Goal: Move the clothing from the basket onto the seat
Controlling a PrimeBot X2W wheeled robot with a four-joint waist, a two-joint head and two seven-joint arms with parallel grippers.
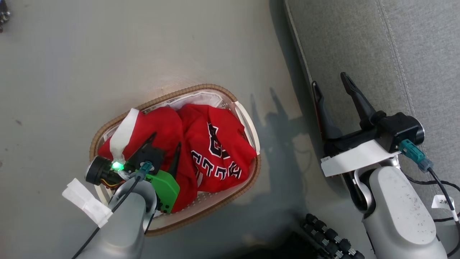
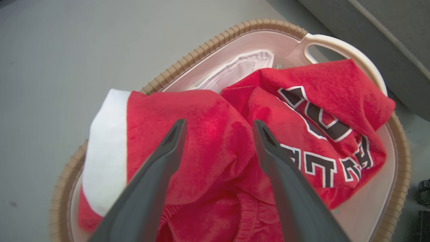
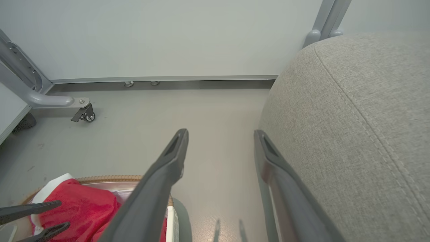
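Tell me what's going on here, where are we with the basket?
Unloading has not really begun. The white-trimmed garment and the lettered garment both lie in the basket, which stands on the floor. The left gripper is open and points down at the white-trimmed garment, with nothing gripped. The right gripper is open and empty at the edge of the grey seat, which has no clothing on the part in view.

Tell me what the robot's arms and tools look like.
Pale grey forearms. Each tool has two long tapered dark fingers, a black body, a teal plug with black cable. The left tool adds a bright green housing, a lit green light and white tape; the right tool has a white band and a white cable tag.
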